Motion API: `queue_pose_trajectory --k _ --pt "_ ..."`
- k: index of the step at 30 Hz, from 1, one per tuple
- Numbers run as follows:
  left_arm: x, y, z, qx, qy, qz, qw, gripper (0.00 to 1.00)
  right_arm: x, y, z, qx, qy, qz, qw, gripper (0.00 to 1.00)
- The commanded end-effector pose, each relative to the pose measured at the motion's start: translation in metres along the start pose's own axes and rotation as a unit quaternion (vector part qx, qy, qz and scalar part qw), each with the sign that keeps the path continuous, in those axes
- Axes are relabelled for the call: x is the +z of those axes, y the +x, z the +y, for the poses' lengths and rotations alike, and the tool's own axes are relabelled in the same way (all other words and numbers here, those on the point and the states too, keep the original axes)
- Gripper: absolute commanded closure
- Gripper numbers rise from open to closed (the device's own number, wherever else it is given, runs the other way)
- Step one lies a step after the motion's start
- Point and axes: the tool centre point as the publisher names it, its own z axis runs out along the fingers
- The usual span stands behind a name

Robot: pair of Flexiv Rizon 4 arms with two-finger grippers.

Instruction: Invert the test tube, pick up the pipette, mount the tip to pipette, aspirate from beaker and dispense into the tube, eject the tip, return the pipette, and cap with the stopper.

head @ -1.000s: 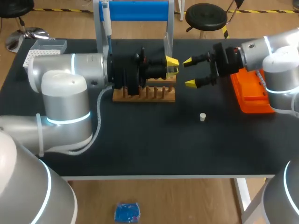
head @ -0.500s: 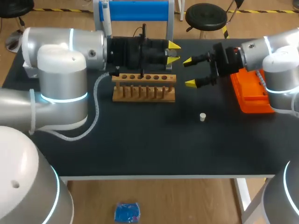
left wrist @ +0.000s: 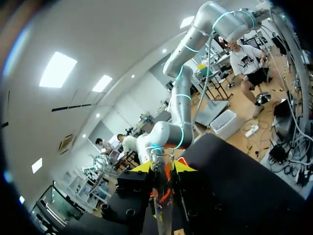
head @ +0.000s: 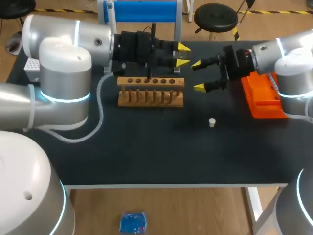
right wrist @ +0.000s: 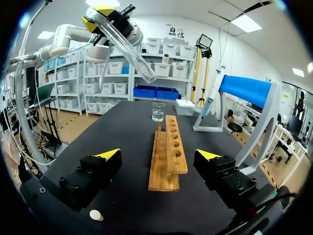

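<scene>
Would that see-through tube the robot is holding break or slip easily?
Probably fragile: the test tube looks like thin clear glass. It may be slippery too, being smooth and round, with only the left gripper pinching it.

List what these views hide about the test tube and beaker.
Right wrist view: beaker too small to judge its fill.
Left wrist view: test tube's near end cut off by the frame edge.
Head view: beaker unseen, presumably behind left arm; test tube lost against left gripper.

Noted on my table [head: 146,152]: one wooden rack [head: 150,93] with a row of holes, mid-table; one orange tray [head: 264,103] toward the right edge; one blue-topped white stand [head: 142,11] behind the rack.
</scene>
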Motion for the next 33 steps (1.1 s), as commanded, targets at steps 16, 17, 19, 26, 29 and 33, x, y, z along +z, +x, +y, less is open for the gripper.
queue_pose_trajectory --k 16,17,19,26,29,33 --pt "-0.002 0.000 0.002 0.000 0.003 0.002 1.000 1.00 0.000 0.000 -0.001 0.000 0.000 0.001 1.000 0.00" --pt "-0.004 -0.004 0.000 -0.004 -0.001 -0.003 1.000 1.00 0.000 0.000 -0.001 0.000 0.000 0.001 1.000 0.00" --pt "-0.010 -0.008 -0.002 -0.022 -0.017 0.000 1.000 1.00 0.000 0.000 -0.001 0.000 0.000 0.001 1.000 0.00" --pt "-0.016 -0.016 0.003 -0.107 -0.058 0.006 0.993 1.00 0.000 0.000 -0.001 0.000 0.000 0.001 1.000 0.00" --pt "-0.015 -0.020 0.006 -0.146 -0.071 0.004 0.987 1.00 0.000 0.000 -0.001 0.000 0.000 0.001 1.000 0.00" --pt "-0.015 -0.023 0.010 -0.183 -0.075 -0.008 0.980 1.00 0.000 0.000 -0.001 0.000 0.000 0.001 1.000 0.00"
